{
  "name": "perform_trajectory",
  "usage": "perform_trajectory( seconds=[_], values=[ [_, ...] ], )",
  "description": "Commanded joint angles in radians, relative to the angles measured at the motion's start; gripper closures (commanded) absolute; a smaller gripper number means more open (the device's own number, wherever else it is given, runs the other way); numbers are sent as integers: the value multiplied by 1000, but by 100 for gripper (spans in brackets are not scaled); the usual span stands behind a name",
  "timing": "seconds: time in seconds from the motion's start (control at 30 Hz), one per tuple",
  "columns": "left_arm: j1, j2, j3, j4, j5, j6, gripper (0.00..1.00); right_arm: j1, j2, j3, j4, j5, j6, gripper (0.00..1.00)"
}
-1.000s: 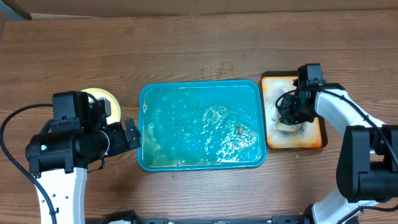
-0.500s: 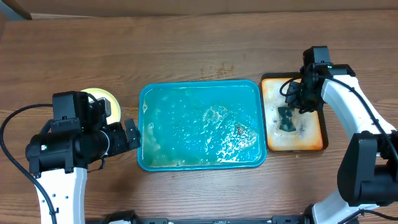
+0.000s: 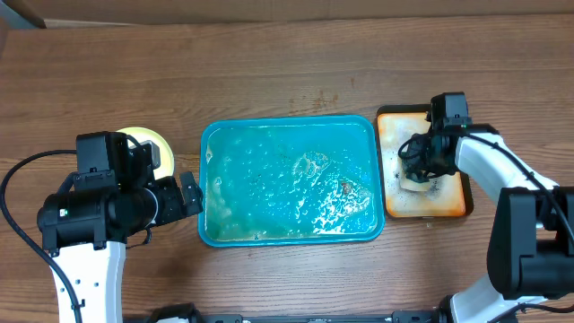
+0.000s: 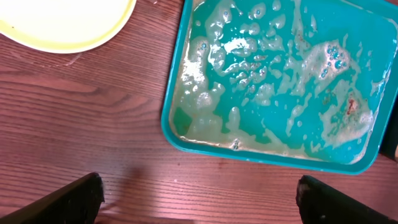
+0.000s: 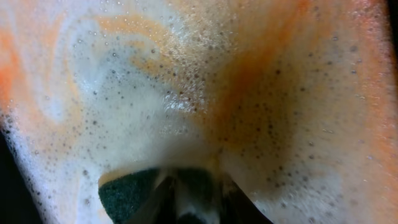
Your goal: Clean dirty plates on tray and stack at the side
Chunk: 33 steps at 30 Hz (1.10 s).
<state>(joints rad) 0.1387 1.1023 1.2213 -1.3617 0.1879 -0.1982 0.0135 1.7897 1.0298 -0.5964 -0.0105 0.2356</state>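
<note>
One plate (image 3: 145, 135), two trays (image 3: 203, 188) (one sponge (image 5: 127, 193))

Showing a small orange, dark-rimmed tray (image 3: 448, 205) lying flat on the brown wooden table (image 3: 287, 63); carrying bubbly white foam (image 5: 124, 93) over most of its floor; bearing a dark green sponge (image 5: 124, 194) amid the suds.

Brown wood-grain table (image 3: 287, 72); pale tan strip (image 3: 269, 9) along far edge.

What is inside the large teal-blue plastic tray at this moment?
The large rectangular teal-blue plastic tray holds only watery white foam and a small reddish speck. No plate lies in it. The foam covers parts of its floor.
</note>
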Motion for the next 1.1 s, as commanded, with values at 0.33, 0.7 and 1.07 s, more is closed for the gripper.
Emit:
perform_trajectory(
  seconds=[0.33,0.7,1.07],
  values=[
    [-2,4,-7,0,12,19,1,-22,-10,-48,14,-108,5,65],
    [-2,4,-7,1,12,19,1,-53,-10,294,-375,-116,-5,57],
    [-2,4,-7,1,12,19,1,-6,-9,212,-533,-189,-26,57]
  ],
)
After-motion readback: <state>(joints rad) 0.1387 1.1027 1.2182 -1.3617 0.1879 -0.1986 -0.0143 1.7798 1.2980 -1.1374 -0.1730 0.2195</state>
